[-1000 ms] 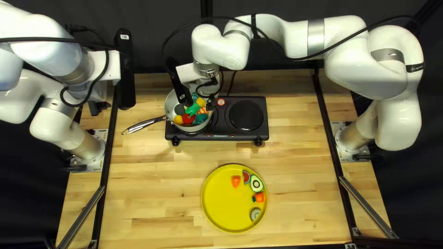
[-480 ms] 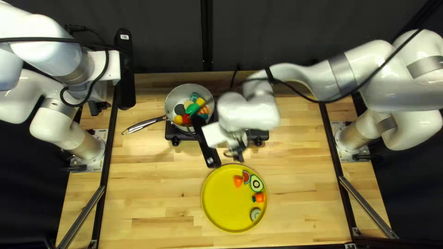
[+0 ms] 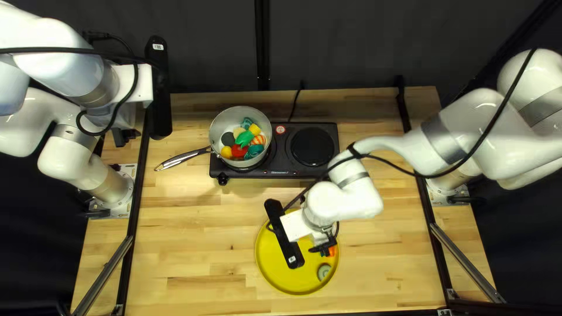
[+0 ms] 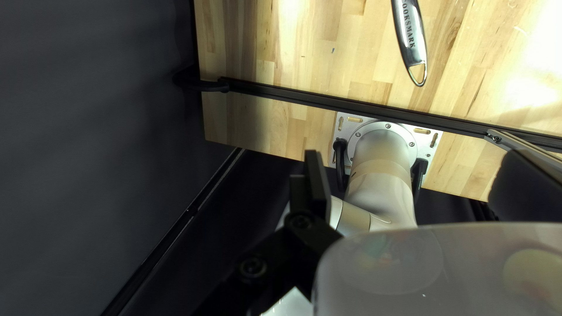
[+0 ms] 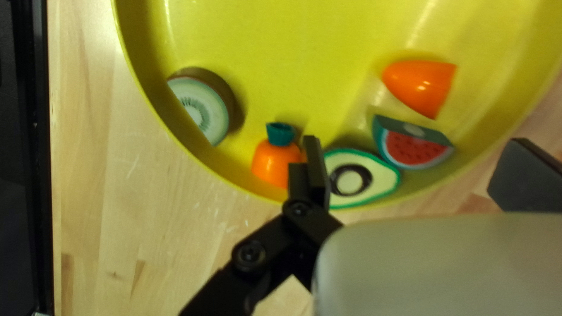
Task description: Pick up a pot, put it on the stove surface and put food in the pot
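The pot sits on the stove, top left view's upper centre, and the right gripper, gaping and empty like the left gripper, could clip the avocado by descending off-centre.

A robotics lab is indicated by the jointed white robot arms bolted to a pale wooden desk, backed by a dark fabric curtain.

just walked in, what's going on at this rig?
The pot sits on the stove with play food in it. The right end effector is open over the yellow plate, holding nothing; five food pieces lie there. The left end effector is open and empty, away from the pot.
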Available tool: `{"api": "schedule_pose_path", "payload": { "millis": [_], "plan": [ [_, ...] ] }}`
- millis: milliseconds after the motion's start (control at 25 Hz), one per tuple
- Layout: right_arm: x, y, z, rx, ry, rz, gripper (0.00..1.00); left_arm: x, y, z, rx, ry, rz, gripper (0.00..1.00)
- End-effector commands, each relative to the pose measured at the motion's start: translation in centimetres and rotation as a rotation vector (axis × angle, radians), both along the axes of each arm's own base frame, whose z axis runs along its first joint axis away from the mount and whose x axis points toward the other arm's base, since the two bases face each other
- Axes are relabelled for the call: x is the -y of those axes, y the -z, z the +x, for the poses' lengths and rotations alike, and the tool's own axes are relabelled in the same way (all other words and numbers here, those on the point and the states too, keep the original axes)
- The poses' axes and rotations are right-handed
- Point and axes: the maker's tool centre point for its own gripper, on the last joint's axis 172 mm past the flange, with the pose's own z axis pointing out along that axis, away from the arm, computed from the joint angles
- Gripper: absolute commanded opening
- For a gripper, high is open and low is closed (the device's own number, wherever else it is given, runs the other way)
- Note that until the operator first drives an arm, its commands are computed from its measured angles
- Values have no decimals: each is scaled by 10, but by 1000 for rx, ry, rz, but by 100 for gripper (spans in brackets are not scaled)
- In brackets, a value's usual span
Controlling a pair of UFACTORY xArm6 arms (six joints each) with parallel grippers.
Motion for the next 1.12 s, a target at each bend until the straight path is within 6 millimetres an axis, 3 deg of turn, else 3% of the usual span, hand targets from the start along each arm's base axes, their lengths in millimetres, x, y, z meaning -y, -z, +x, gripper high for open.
{"api": "schedule_pose_path", "payload": {
  "millis": [40,680,720,760,800,1120],
  "plan": [
    [1,6,7,1,0,-3,100,0,0,0,0,0,0,100],
    [8,16,11,-26,8,-35,99,0,0,0,0,0,0,100],
    [8,16,11,-26,8,-35,91,0,0,0,0,0,0,100],
    [8,16,11,-26,8,-35,73,0,0,0,0,0,0,100],
    [8,16,11,-26,8,-35,0,0,0,0,0,0,0,100],
    [8,16,11,-26,8,-35,0,0,0,0,0,0,0,100]
  ]
}}
